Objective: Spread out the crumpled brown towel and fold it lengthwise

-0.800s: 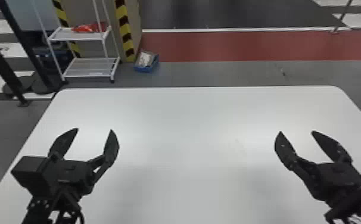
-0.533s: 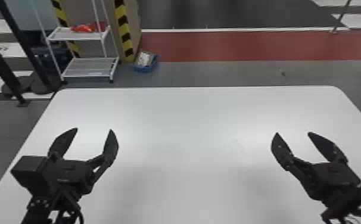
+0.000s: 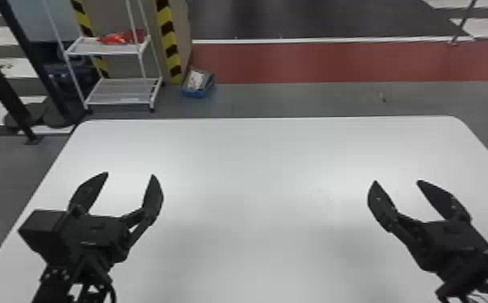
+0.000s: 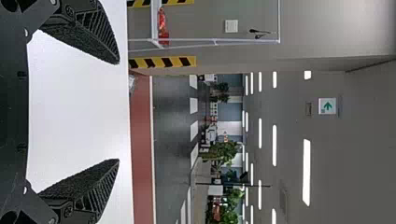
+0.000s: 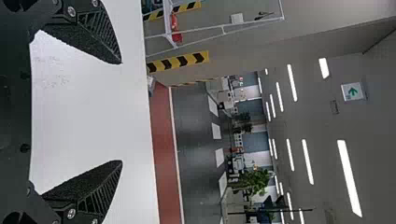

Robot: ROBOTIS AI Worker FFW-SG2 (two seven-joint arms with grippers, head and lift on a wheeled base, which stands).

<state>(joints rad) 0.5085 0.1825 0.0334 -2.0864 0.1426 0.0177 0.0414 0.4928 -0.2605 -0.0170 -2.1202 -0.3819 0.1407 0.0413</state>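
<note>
Below the left end effector (image 3: 130,174) and right end effector (image 3: 396,181), a white table (image 3: 255,141) with rounded far corners. Beyond the left end effector, a white metal rack (image 3: 122,86) with red items (image 3: 114,38) on its upper shelf, and beside it yellow-and-black striped tape (image 3: 169,40). Near the rack, a blue box (image 3: 197,93) on grey floor (image 3: 295,96). Left of the rack, black posts (image 3: 3,90). Beyond both end effectors, a red floor strip (image 3: 336,62), then dark floor (image 3: 315,20). Well apart from the left end effector, in its wrist view, long white ceiling lights (image 4: 306,172), a green-arrow sign (image 4: 327,106) and leafy green plants (image 4: 219,153).
</note>
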